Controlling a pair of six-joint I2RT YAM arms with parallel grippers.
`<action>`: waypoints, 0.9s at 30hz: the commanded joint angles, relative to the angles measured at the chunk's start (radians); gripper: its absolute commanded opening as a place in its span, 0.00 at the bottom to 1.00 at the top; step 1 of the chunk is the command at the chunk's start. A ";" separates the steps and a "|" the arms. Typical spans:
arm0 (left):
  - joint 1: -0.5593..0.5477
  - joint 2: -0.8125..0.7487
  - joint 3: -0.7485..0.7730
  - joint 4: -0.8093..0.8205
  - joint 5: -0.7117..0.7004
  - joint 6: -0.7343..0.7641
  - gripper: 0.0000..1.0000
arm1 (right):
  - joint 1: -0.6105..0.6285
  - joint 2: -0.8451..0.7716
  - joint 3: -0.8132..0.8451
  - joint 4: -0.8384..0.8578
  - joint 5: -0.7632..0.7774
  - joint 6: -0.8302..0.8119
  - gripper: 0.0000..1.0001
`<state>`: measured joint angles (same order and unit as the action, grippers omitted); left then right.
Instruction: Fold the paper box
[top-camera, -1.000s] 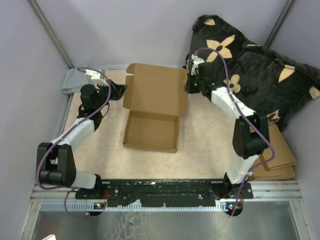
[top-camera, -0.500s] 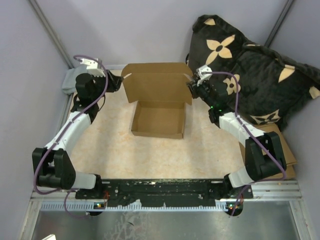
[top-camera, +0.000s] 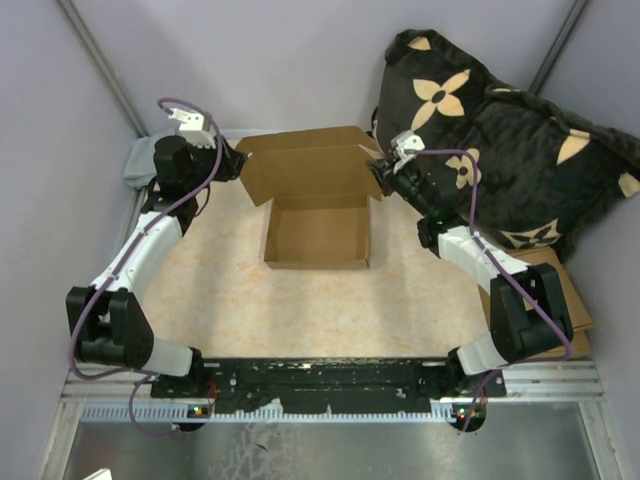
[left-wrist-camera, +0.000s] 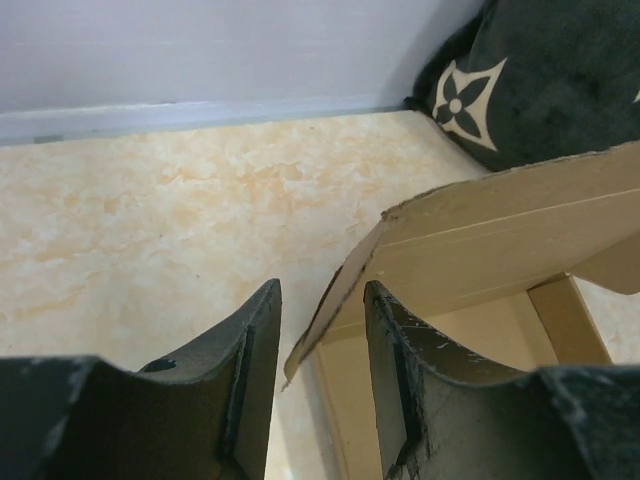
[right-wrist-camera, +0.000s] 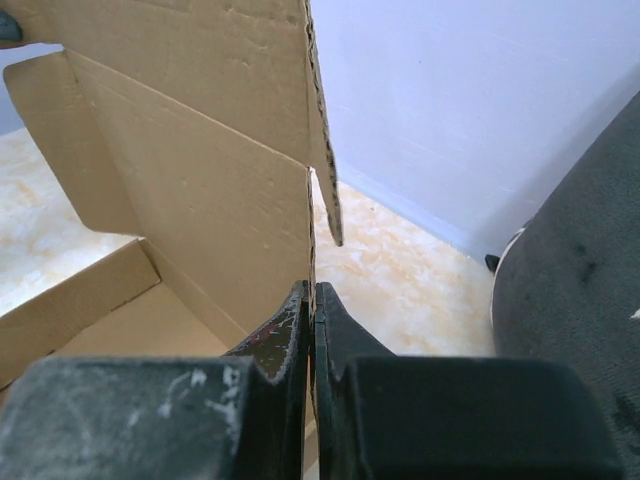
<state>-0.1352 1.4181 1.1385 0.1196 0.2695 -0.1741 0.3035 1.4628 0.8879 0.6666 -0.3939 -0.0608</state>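
The paper box (top-camera: 318, 235) sat on the surface (top-camera: 210, 290), its formed tray nearest the arms and its lid upright along the far edge. The right gripper (right-wrist-camera: 313, 300) was pinched tight on the lid's right flap. The left gripper (left-wrist-camera: 320, 300) stood part open around the left flap's edge. Closing the lid looked like the step in hand; next the left should clamp, then both swing forward.

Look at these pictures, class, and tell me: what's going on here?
Two robot arms are folding a paper box on the table. The box's base sits flat and its lid stands up at the back. The right claw is pinched shut on the lid's right edge. The left claw is open, with the lid's left flap corner between its fingers, not yet gripped. A black flowered cushion lies off to the right.
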 joint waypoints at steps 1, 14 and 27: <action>-0.004 0.035 0.046 -0.032 -0.002 0.043 0.45 | 0.002 -0.042 -0.012 0.094 -0.038 -0.007 0.00; -0.009 0.109 0.076 -0.087 -0.014 0.067 0.45 | 0.002 -0.022 0.008 0.040 -0.044 -0.002 0.00; -0.028 0.119 0.156 -0.218 0.026 0.034 0.11 | 0.002 -0.005 0.169 -0.285 0.004 0.067 0.33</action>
<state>-0.1555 1.5444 1.2503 -0.0574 0.2687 -0.1314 0.3035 1.4670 0.9516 0.5034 -0.4202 -0.0128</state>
